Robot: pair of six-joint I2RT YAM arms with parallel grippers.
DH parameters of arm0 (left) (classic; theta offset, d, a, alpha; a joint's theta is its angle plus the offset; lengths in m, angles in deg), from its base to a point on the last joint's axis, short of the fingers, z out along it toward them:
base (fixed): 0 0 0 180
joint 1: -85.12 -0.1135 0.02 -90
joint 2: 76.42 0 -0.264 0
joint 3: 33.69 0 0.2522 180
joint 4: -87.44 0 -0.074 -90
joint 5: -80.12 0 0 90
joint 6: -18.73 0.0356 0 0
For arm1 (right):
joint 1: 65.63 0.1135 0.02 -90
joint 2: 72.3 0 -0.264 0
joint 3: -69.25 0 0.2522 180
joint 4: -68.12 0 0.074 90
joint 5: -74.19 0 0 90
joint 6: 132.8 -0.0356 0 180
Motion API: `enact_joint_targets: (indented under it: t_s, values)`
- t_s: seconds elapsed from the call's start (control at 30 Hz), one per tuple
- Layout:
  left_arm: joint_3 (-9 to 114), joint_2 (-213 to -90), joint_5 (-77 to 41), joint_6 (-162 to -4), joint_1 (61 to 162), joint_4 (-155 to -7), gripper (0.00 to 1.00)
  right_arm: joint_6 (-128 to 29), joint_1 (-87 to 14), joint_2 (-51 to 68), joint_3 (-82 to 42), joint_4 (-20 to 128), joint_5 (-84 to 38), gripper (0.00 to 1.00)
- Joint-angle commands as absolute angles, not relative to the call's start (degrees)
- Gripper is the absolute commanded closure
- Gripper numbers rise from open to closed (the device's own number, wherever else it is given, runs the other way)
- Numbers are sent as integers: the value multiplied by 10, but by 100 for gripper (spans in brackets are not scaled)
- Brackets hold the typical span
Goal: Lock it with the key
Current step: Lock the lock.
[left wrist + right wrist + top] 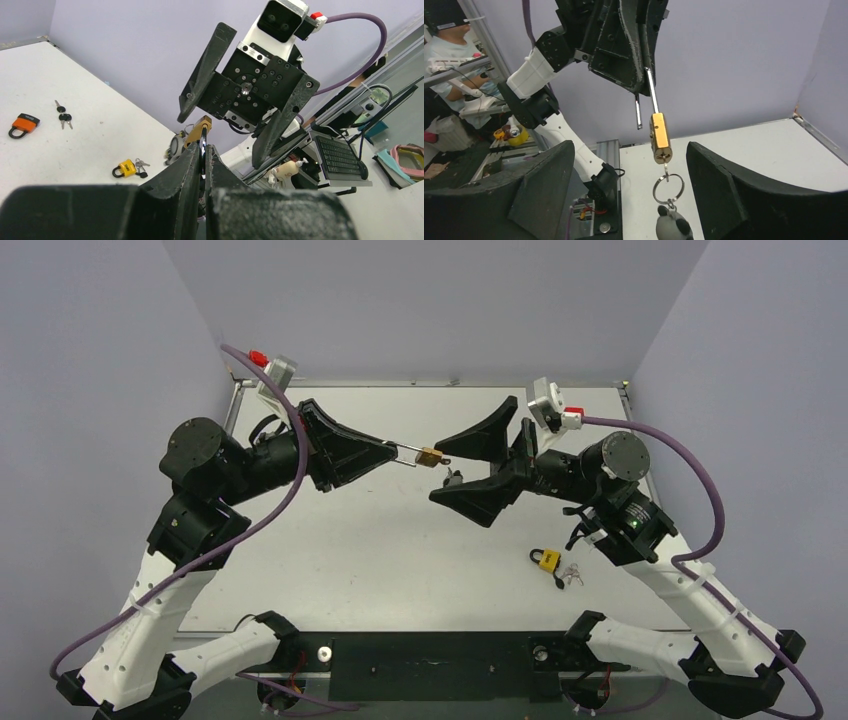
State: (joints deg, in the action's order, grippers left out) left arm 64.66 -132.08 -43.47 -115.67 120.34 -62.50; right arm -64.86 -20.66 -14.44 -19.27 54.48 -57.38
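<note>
A brass padlock (pixel 430 454) hangs in the air above the middle of the bench (pixel 380 560), somewhat toward the far edge. The left gripper (pixel 395 447) has its fingers pressed together on the bow of the shackle (pixel 651 90). One leg of the shackle ends free beside the top of the lock body, so the shackle stands open.

In the right wrist view a key (pixel 664 159) sticks out of the base of the padlock. A ring (pixel 668 187) hangs from the key, and a grey charm (pixel 673 225) hangs from the ring.

The right gripper (pixel 438 472) faces the left one from the right side. Its fingers are spread wide, one on each side of the padlock and key, and touch neither.

A yellow padlock (pixel 545 559) lies on the bench near the right edge, close to the right arm, with a small bunch of keys (pixel 570 575) just beside it. The left wrist view also shows an orange padlock (pixel 25 122) on the bench with loose keys (pixel 64 116) near it. Where on the bench they lie cannot be told.
</note>
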Motion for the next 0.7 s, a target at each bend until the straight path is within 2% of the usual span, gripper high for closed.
enact_joint_targets:
  t_s: [0.0, 0.4, 0.67]
  values:
    - [678, -1312, -412, -1177, 1206, -668, 100, -681, -212, -147, -206, 609, -609, 23]
    - [674, -1311, -418, -1187, 1206, -677, 100, -733, -217, -127, -195, 664, -598, 45]
    - [672, -1310, -418, -1188, 1206, -681, 100, -737, -217, -118, -198, 662, -590, 52]
